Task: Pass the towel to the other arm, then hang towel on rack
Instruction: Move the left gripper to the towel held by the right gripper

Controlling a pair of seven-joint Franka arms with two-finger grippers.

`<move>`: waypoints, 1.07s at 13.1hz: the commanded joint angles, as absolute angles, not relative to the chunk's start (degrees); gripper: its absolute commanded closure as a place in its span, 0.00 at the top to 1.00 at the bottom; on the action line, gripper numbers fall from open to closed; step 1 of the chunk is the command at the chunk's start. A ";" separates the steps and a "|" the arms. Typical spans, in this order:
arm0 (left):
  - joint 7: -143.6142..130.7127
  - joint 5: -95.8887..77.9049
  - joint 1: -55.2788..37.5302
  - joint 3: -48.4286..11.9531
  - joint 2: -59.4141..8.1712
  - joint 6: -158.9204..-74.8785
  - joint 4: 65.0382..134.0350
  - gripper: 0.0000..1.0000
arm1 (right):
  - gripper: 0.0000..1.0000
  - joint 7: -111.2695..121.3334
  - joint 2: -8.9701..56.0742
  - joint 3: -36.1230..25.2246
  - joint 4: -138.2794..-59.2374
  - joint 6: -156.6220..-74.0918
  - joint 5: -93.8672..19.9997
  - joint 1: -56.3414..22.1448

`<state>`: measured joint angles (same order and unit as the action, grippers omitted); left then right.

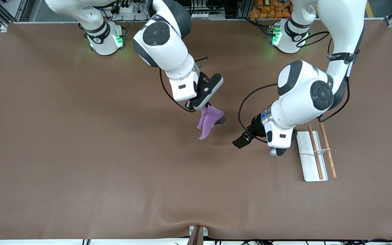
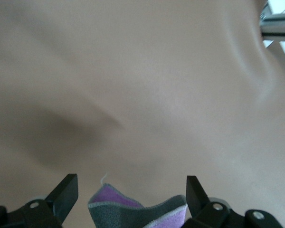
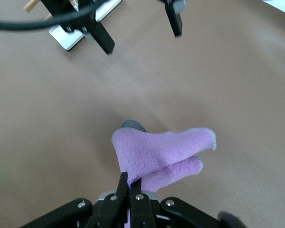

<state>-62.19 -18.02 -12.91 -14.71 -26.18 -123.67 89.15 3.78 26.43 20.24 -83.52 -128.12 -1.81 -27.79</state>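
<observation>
We see the right claw (image 1: 205, 103) pinching the towel (image 1: 209, 119) by 1 edge at the centre of the frame, over the bench (image 1: 80, 153); the cloth hangs free, so the other arm can take its loose end; the left claw (image 1: 242, 141) hovers just beside it, fingers spread wide, the towel's edge showing between them in its wrist view. The rack (image 1: 313, 156) lies at centre right, near the left arm; the left claw stands between towel and rack.
</observation>
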 commanded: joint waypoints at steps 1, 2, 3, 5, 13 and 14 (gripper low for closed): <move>-65.37 -21.52 -13.27 -14.59 -27.33 -124.63 90.61 1.00 | 0.00 3.16 26.98 20.65 -82.44 -128.23 -1.41 -27.42; -68.09 -23.10 -13.27 -14.59 -27.33 -124.63 91.22 1.00 | 0.00 3.16 26.98 20.65 -82.44 -128.23 -1.41 -27.42; -71.16 -23.81 -13.36 -14.59 -27.25 -124.63 91.84 1.00 | 0.00 3.16 26.98 20.65 -82.44 -128.23 -1.41 -27.42; -76.88 -23.82 -14.32 -14.94 -27.16 -124.63 92.55 1.00 | 0.00 3.16 27.07 20.65 -82.44 -128.32 -1.41 -27.42; -80.59 -23.73 -15.29 -15.82 -24.08 -122.79 98.44 1.00 | 0.00 3.16 27.07 20.65 -82.35 -128.23 -1.41 -27.42; -81.29 -23.73 -15.12 -15.82 -23.91 -122.26 98.26 0.96 | 0.00 3.16 26.98 20.65 -82.44 -128.23 -1.41 -27.42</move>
